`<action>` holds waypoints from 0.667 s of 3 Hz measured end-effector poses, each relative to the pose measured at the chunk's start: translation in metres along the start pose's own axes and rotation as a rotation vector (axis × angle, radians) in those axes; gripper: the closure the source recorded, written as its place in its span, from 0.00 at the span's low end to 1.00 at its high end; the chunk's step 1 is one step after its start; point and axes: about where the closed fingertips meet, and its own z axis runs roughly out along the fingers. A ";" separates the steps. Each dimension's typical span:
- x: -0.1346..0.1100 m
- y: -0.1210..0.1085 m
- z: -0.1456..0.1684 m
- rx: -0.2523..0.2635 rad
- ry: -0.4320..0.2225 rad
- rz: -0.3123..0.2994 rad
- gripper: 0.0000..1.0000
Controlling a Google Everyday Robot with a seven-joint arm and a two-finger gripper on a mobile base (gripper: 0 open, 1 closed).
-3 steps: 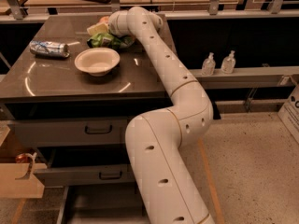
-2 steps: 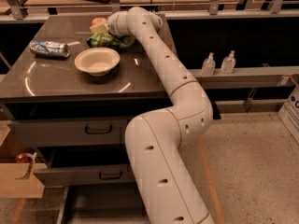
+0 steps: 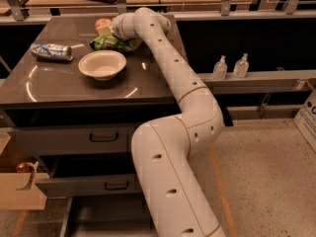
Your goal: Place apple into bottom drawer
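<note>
Apple (image 3: 101, 23): sits at the far edge of the dark table (image 3: 59, 90), about 11 o'clock in the camera view. It shows red-orange. I cannot tell whether it rests on the tabletop or is lifted off it.

Gripper (image 3: 110, 28): at the apple's 3 o'clock, right up against it, at the end of the white arm (image 3: 170, 68). From here I cannot tell how wide it stands or whether it has hold of the apple.

Green snack bag (image 3: 109, 44): at the apple's 5 o'clock, just beside it and partly under the wrist.

White bowl (image 3: 102, 64): at the apple's 6 o'clock, upright, near the bag but apart from it.

Crushed can (image 3: 51, 52): lying on its side at the apple's 8 o'clock, well apart from the bowl.

Bottom drawer (image 3: 98, 215): at 6 o'clock in the view, pulled out, grey floor showing; its right part is hidden behind the arm. It is well apart from the apple.

Two drawers with black handles, upper (image 3: 74, 139) and lower (image 3: 84, 185), are above it; only the upper one is shut.

Cardboard box (image 3: 17, 191): at 8 o'clock in the view, beside the drawers.

Two small bottles (image 3: 220, 67) stand on the ledge at 3 o'clock of the table.
</note>
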 end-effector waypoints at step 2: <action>-0.001 0.000 0.000 0.000 0.000 0.000 1.00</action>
